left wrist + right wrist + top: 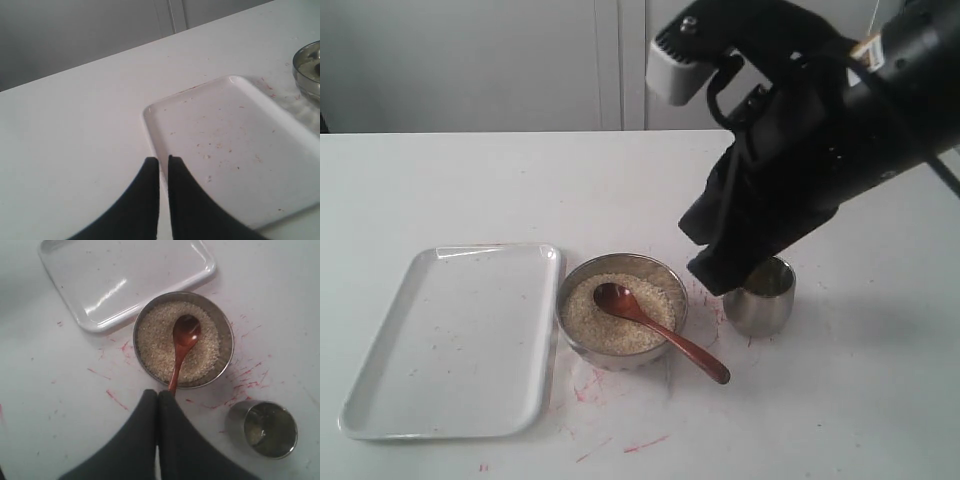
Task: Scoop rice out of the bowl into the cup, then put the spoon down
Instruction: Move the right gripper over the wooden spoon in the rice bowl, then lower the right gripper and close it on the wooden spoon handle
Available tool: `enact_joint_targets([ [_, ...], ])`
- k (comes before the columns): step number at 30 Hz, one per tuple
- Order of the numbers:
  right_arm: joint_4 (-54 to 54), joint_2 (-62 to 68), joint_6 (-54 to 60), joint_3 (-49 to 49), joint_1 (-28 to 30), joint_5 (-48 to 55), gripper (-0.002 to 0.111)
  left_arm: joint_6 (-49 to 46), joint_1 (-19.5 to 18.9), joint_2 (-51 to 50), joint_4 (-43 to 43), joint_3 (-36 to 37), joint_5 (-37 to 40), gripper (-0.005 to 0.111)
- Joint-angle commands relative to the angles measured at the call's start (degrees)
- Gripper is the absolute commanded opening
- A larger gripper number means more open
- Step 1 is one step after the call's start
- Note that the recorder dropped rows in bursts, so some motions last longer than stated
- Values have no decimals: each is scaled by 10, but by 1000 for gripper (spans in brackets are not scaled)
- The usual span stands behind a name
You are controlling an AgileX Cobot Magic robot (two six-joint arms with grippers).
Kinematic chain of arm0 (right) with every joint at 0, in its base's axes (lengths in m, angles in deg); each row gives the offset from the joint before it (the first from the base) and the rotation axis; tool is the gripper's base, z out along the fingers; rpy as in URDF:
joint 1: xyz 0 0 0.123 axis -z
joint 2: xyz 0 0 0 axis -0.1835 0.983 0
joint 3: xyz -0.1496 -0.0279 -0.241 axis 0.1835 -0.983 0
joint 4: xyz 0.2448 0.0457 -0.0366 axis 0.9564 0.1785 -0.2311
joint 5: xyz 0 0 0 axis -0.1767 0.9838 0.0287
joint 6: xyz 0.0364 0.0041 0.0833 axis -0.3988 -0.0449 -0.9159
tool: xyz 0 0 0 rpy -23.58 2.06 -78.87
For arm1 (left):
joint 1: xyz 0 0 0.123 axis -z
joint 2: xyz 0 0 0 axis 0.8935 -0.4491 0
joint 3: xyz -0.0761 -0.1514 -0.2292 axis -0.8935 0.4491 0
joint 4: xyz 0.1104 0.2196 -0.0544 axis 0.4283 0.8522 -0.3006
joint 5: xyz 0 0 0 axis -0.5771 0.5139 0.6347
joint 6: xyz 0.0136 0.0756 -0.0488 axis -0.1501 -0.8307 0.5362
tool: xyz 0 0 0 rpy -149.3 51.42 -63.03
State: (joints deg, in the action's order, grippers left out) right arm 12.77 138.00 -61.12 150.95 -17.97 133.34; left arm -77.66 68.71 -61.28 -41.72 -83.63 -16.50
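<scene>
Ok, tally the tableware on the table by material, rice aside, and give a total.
Steel: 2, the bowl and the cup
Wood: 1, the spoon
White, material unclear: 1, the tray
Total: 4

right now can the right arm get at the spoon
Probably yes: the right gripper hangs near the spoon handle with nothing between them, though its shut jaws must open first.

No legible text, label, brand, number; bowl (229, 347), cup (236, 420), tray (125, 270) surfaces plain.
</scene>
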Motion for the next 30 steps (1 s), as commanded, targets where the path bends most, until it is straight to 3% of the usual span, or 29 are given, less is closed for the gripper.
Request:
enact_joint_targets([
  [1,3,33,-12,18,-1,2,0,3,-1,0,0,-2,-2,14],
  [20,7,135,-57,38,-1,51,1,3,-1,0,0,-2,-2,14],
  [25,7,165,-57,38,-1,88,17,3,-1,0,0,-2,-2,14],
  [30,3,199,-57,38,-1,122,52,3,-1,0,0,-2,-2,14],
])
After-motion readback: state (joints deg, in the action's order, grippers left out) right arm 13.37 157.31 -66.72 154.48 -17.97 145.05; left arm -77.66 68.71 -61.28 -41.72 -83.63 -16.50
